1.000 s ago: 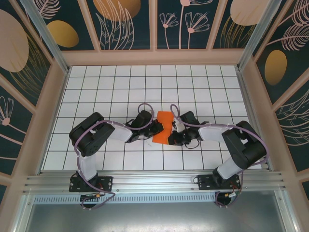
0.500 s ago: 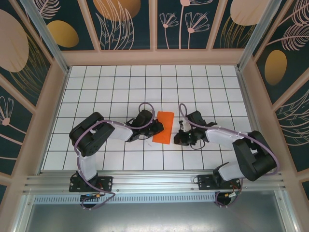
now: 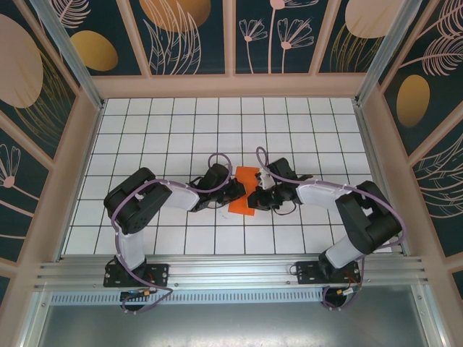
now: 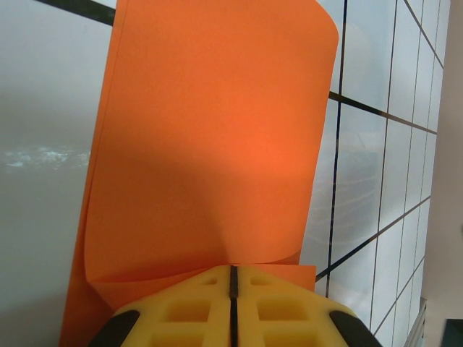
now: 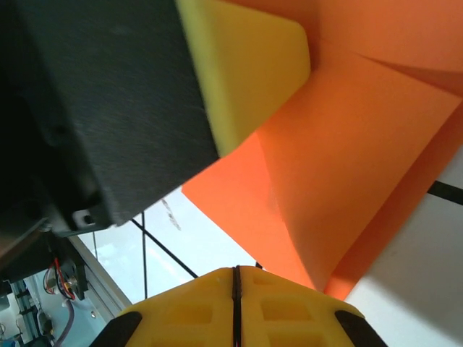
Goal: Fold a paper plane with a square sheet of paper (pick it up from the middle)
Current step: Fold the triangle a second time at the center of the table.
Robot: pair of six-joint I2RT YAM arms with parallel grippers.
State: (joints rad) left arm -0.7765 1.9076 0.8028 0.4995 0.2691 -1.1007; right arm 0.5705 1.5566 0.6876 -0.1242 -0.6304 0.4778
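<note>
Folded orange paper (image 3: pixel 242 206) lies in middle of table (image 3: pixel 181 130), left claw (image 4: pixel 231 282) shut w/ tips on its edge, prob. to pin it, right claw (image 5: pixel 236 278) also shut at opposite side, apparently to press the crease.

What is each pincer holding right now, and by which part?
The left pincer is shut on the folded orange sheet, pinching the edge nearest it. The right pincer is shut at the sheet's opposite side; whether it grips cannot be told.
</note>
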